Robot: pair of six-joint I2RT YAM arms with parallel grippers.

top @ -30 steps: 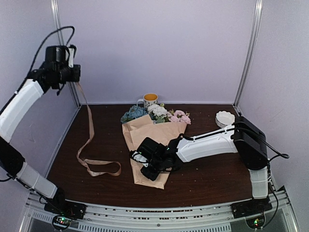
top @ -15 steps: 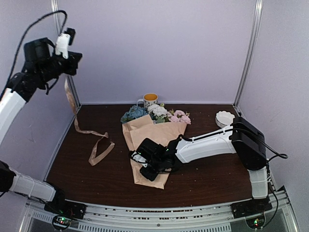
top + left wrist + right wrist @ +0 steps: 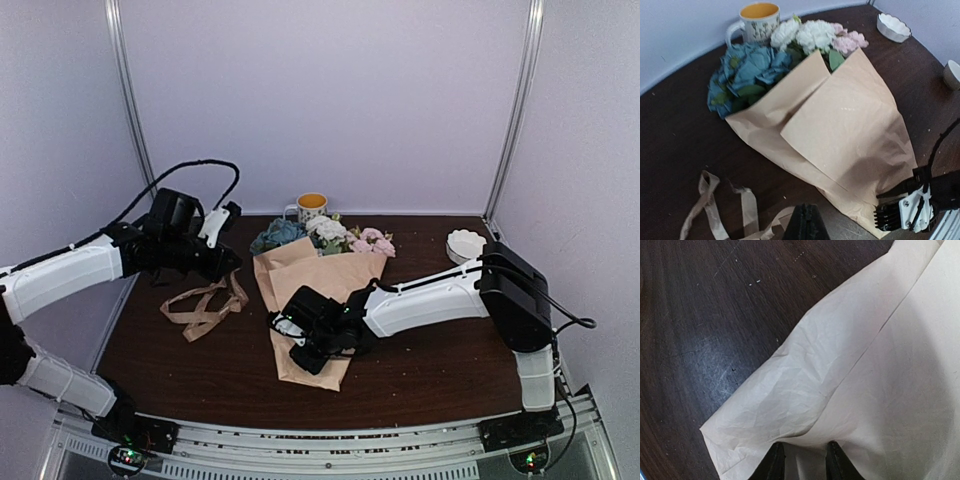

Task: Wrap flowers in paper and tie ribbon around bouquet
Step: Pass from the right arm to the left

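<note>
The bouquet [image 3: 330,275] lies mid-desk, its flowers [image 3: 325,235] pointing far and already coned in peach paper [image 3: 850,125]. My right hand [image 3: 804,461] pinches its narrow near end, with paper caught between the fingers. To the left the ribbon [image 3: 205,308] sits heaped on the desk [image 3: 430,375]. One end runs up into my left hand [image 3: 807,225], which is pressed together on it. Wrapping looks done, so tying is the step in hand. Next, I judge, the ribbon must cross to the bouquet's neck and pass around it.
</note>
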